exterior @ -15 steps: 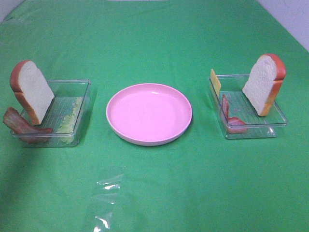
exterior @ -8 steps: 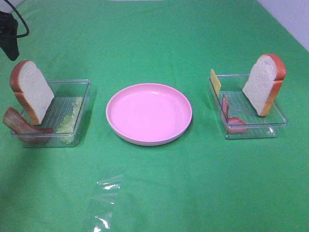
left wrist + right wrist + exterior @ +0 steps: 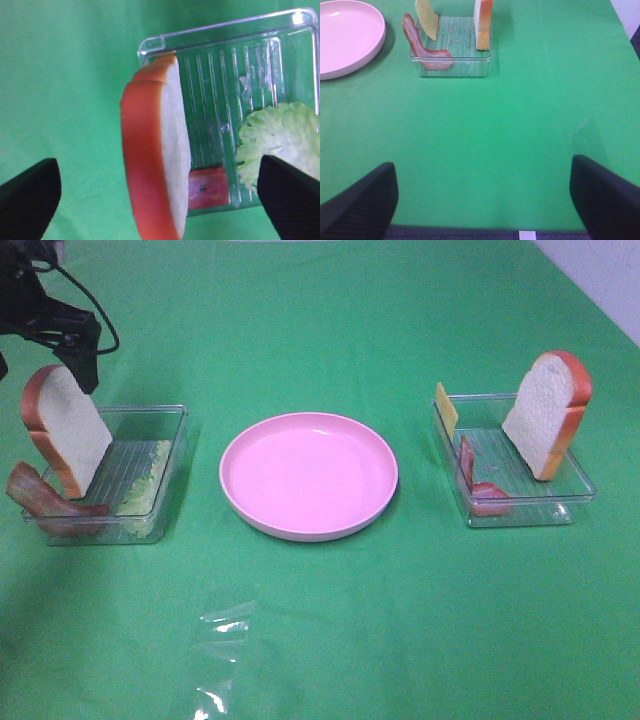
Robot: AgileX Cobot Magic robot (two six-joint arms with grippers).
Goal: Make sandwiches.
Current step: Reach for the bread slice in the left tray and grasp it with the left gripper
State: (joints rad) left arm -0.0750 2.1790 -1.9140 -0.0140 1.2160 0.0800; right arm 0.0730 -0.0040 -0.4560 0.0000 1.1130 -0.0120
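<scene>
Item: sandwiches, not yet built; the parts are split between two clear trays, one either side of the pink plate (image 3: 308, 532), on the green cloth (image 3: 320, 640).

Left tray (image 3: 178, 420): left bread slice (image 3: 165, 150) propped on edge at the tray's outer end; lettuce (image 3: 280, 135) lying flat on the tray floor; first bacon strip (image 3: 35, 495) draped over the near outer corner.

Right tray (image 3: 575, 490): right bread slice (image 3: 545, 415) leaning upright; cheese square (image 3: 445, 408) standing at the far inner corner; second bacon strip (image 3: 478, 490) along the inner wall.

Left gripper (image 3: 44, 352): jaws spread wide, holding nothing; it hangs over the left bread slice, one finger to each side.

Right gripper (image 3: 482, 200): jaws wide apart, nothing between them; well short of its tray.

Handling, as I judge it: the bread looks foam-light and squashy; best pinched gently across its two broad faces, near the top; bacon and lettuce look thin and limp, likely to flop; the cheese is small, so take it by its raised edge.
</scene>
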